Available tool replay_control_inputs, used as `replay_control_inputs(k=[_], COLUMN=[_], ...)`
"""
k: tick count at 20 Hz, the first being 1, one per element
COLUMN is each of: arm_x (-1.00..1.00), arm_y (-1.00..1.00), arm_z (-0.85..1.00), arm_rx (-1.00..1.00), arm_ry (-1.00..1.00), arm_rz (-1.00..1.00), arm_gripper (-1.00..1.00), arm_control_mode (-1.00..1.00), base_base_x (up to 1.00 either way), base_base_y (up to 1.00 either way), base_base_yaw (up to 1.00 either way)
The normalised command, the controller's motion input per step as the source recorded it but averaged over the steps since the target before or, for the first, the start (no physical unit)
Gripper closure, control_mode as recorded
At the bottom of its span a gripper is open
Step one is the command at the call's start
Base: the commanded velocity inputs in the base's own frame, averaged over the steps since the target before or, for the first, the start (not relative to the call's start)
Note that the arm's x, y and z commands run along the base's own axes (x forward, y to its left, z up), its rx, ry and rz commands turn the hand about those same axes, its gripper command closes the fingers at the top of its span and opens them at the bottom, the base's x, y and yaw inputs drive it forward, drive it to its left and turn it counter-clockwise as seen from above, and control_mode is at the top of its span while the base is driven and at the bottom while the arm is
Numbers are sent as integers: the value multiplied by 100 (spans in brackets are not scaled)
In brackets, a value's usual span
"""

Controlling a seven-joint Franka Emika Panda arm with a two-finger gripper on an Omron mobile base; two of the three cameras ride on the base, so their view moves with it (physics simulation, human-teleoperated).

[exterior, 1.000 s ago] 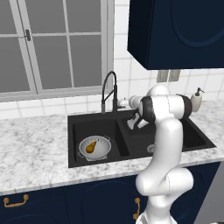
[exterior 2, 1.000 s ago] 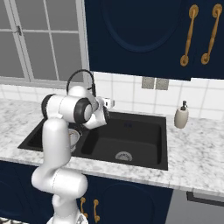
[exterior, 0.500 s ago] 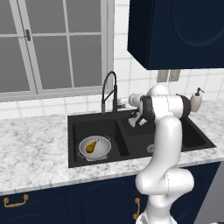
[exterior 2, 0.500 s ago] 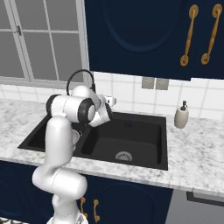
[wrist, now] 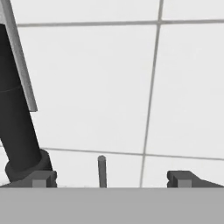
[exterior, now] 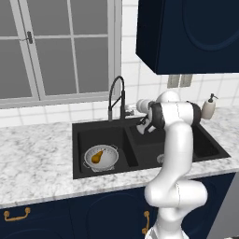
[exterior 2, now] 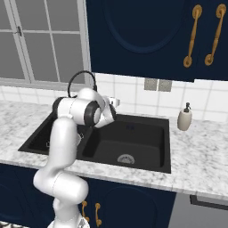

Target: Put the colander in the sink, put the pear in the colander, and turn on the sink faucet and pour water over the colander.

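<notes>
The silvery colander (exterior: 108,158) sits in the left basin of the black sink (exterior: 203,145), and the orange-yellow pear (exterior: 96,157) lies inside it. The tall black sink faucet (exterior: 116,96) rises behind the divider, with no water showing. My gripper (exterior: 133,109) hovers just right of the faucet's base, pointing at the tiled back wall, and it is open. In the hand view the gripper (wrist: 111,179) holds nothing; a thin grey rod (wrist: 102,170) stands between the fingertips (wrist: 40,178), with the faucet (wrist: 17,127) column to the left.
A beige soap dispenser (exterior: 208,107) stands on the white marbled counter (exterior: 32,154) at the back right, also seen as the soap dispenser (exterior 2: 184,118) from the right. The window sits behind the faucet (exterior 2: 82,76), and dark cabinets hang above.
The hand has shifted slightly right and up, staying near the wall beside the faucet base. Its jaws stayed open. The colander and pear have not moved.
</notes>
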Motion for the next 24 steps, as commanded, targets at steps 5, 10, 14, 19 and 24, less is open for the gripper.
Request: replay_control_inputs(k=[5,10,14,19,24], arm_x=[21,20,9,8,9], arm_y=[0,0,4,12,9], arm_z=[-22,-22,-9,-2,0], arm_rx=[0,0,0,0,0], arm_ry=[-1,0,0,0,0], arm_rz=[0,0,0,0,0], arm_gripper=[-100,-100,-100,-100,-100], arm_control_mode=[-100,-100,-100,-100,-100], base_base_x=[0,0,0,0,0], base_base_y=[0,0,0,0,0], base_base_yaw=[0,0,0,0,0])
